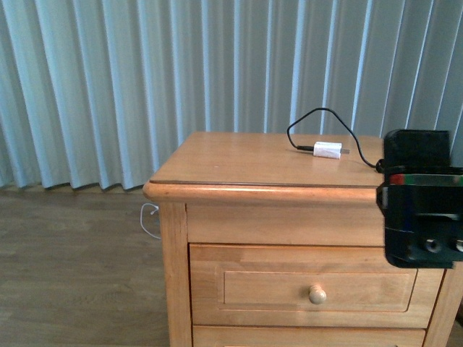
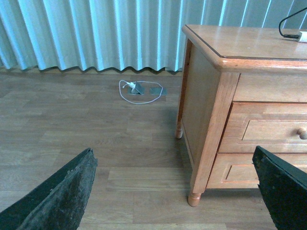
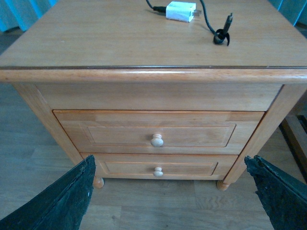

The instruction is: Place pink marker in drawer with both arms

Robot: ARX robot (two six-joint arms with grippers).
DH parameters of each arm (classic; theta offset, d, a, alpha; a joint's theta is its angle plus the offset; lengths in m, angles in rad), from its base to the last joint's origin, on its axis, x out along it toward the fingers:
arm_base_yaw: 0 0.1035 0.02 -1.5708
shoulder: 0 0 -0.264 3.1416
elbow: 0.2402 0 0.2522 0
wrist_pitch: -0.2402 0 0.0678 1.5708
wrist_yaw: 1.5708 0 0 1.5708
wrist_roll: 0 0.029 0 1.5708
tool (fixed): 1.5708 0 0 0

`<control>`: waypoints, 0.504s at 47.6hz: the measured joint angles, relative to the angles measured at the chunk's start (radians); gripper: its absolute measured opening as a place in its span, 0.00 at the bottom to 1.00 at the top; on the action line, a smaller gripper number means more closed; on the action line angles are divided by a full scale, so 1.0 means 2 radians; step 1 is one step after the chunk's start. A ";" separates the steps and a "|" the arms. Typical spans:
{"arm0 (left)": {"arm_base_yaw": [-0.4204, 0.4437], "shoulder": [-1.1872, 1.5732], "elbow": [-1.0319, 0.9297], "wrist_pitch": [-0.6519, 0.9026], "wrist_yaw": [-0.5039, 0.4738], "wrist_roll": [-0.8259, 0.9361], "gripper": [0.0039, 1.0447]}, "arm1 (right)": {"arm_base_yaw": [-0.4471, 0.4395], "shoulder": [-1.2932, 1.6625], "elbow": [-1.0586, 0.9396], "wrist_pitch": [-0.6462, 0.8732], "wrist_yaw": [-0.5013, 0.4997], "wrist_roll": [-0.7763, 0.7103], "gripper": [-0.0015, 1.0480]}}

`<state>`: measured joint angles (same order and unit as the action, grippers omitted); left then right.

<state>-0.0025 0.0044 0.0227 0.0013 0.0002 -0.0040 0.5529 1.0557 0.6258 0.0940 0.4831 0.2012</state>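
Pink marker appeared in no view. From the front, the black right arm (image 1: 422, 199) cut off the right end of the shut light-wood drawer (image 1: 304, 285) but not its round wooden knob (image 1: 317, 293); its jaw state could not be told there. A white charger plug with black cable (image 1: 328, 150) lay on the nightstand top (image 1: 239, 163).

The left wrist view showed the left gripper (image 2: 180, 194) spread wide above the wood floor (image 2: 86, 124), the nightstand cropped.

The right wrist view showed the right gripper (image 3: 172, 194) spread wide facing the drawer (image 3: 158, 132), plug (image 3: 181, 11) behind.
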 joint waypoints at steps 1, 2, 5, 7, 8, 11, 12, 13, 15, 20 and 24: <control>0.000 0.000 0.000 0.000 0.000 0.000 0.95 | 0.003 -0.005 -0.002 0.000 0.004 0.002 0.92; 0.000 0.000 0.000 0.000 0.000 0.000 0.95 | 0.009 -0.016 -0.007 0.001 0.014 0.005 0.92; 0.000 0.000 0.000 0.000 0.000 0.000 0.95 | 0.024 -0.045 -0.022 0.009 0.042 0.012 0.92; 0.000 0.000 0.000 0.000 0.000 0.000 0.95 | 0.029 -0.059 -0.028 0.010 0.056 0.015 0.92; 0.000 0.000 0.000 0.000 0.000 0.000 0.95 | 0.030 -0.062 -0.028 0.010 0.057 0.016 0.92; 0.000 0.000 0.000 0.000 0.000 0.000 0.95 | 0.031 -0.065 -0.029 0.011 0.059 0.017 0.92; 0.000 0.000 0.000 0.000 0.000 0.000 0.95 | 0.031 -0.064 -0.029 0.011 0.059 0.017 0.92; 0.000 0.000 0.000 0.000 0.000 0.000 0.95 | 0.031 -0.064 -0.030 0.011 0.059 0.017 0.92; 0.000 0.000 0.000 0.000 0.000 0.000 0.95 | 0.031 -0.063 -0.030 0.011 0.059 0.018 0.92; 0.000 0.000 0.000 0.000 0.000 0.000 0.95 | 0.032 -0.063 -0.030 0.011 0.059 0.018 0.92; 0.000 0.000 0.000 0.000 0.000 0.000 0.95 | 0.025 -0.069 -0.058 0.082 0.051 -0.013 0.84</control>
<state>-0.0025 0.0044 0.0227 0.0013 0.0002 -0.0040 0.6025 0.9184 0.5102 0.2581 0.5846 0.1753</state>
